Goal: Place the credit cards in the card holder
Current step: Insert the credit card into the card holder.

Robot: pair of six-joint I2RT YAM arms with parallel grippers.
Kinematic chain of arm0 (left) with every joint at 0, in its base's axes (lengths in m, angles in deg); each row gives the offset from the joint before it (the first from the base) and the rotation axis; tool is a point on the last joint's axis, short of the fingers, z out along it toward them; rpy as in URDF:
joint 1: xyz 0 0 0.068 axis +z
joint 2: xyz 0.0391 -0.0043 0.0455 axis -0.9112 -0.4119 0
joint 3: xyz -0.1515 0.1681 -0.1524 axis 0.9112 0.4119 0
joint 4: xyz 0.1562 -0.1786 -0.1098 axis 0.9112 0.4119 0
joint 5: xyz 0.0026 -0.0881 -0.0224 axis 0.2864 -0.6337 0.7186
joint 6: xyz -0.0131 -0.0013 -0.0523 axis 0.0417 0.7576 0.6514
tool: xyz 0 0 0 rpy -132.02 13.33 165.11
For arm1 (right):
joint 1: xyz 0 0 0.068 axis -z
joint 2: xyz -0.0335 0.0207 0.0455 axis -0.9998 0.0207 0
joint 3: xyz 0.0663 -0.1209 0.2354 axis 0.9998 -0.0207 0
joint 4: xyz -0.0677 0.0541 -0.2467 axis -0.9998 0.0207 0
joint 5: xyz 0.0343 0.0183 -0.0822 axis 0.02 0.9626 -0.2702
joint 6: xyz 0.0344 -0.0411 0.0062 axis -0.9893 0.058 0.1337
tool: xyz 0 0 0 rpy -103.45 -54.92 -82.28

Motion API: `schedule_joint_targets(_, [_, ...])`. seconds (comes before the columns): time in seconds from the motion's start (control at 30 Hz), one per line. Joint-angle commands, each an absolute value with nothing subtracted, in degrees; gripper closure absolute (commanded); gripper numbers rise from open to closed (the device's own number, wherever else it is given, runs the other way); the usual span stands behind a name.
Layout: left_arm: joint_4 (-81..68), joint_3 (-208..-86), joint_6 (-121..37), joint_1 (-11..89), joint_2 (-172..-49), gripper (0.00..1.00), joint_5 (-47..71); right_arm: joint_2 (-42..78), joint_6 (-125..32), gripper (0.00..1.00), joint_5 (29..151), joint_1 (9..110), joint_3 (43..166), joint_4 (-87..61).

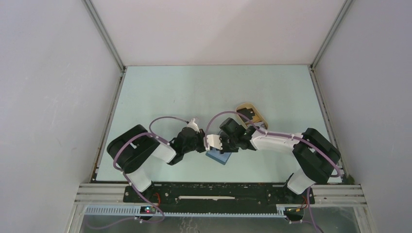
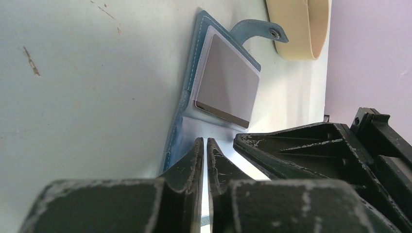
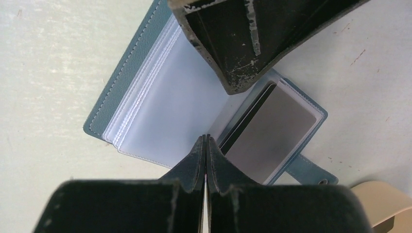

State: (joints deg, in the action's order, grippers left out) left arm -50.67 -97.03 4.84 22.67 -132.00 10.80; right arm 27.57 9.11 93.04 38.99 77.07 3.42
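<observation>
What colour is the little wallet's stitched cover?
The card holder is teal-blue, clearest in the right wrist view.

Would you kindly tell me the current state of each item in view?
Card holder: lying open.
Snap tab: unfastened.
Grey card: tucked into the card holder.
Beige tray: holds dark cards.
Left pincer: nearly shut, over the card holder.
Right pincer: shut, over the card holder.

Field note: you're looking into a robotics lab test cell. Plain white panels (image 1: pixel 48 73) box in a pale green bench (image 1: pixel 194 87), joined by aluminium rails (image 1: pixel 104 36). Two robot arms (image 1: pixel 145 155) sit bolted to a black plate (image 1: pixel 218 191) at its near edge. Purple cables (image 1: pixel 165 119) loop off them, and a slotted cable duct (image 1: pixel 194 211) runs along the front.
</observation>
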Motion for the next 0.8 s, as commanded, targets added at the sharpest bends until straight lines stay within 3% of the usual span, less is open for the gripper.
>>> schedule_joint_targets(0.0, [-49.6,-99.2,3.4,22.4,-132.5,0.90,10.9,25.0,7.5,0.96,94.2,40.0,79.1,3.3])
schedule_joint_targets(0.77, [-49.0,-99.7,2.8,22.3,-133.0,0.92,10.6,30.5,7.1,0.96,83.7,39.2,79.8,0.4])
